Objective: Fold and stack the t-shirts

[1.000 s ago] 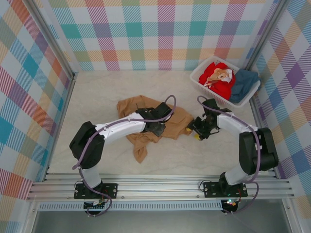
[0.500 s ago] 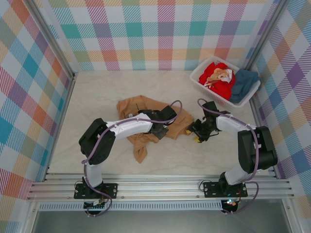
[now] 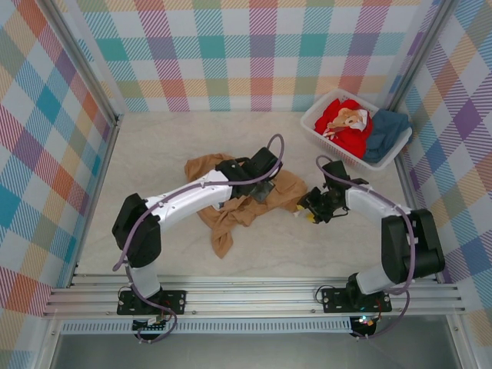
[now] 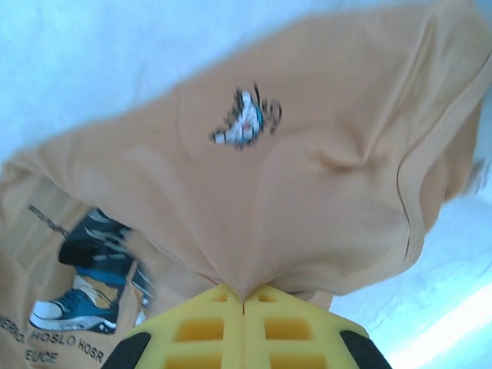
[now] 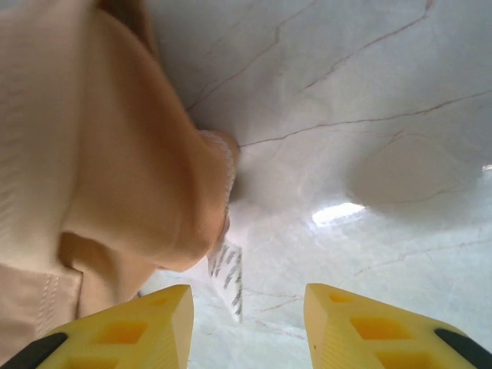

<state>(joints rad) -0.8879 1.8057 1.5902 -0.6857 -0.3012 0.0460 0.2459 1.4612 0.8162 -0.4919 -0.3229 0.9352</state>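
**Tan-brown t-shirt**: soft, matt knit cloth, creased, with stitched hems. It carries a flat printed figure and a thin white label.
**Table**: smooth, pale, marble-veined surface, glossy enough to mirror a light patch in the right wrist view.
**Left gripper**, **right gripper**: matt yellow plastic with moulded square recesses.
**Left arm**: smooth white plastic shell with a slight sheen; its cable has a mauve sleeve.
**Basket**: white slatted plastic, holding a red shirt and a dark teal shirt, both matt cloth.
**Rails**: bare ribbed metal, dull silver.
**Walls**: matt checked covering.
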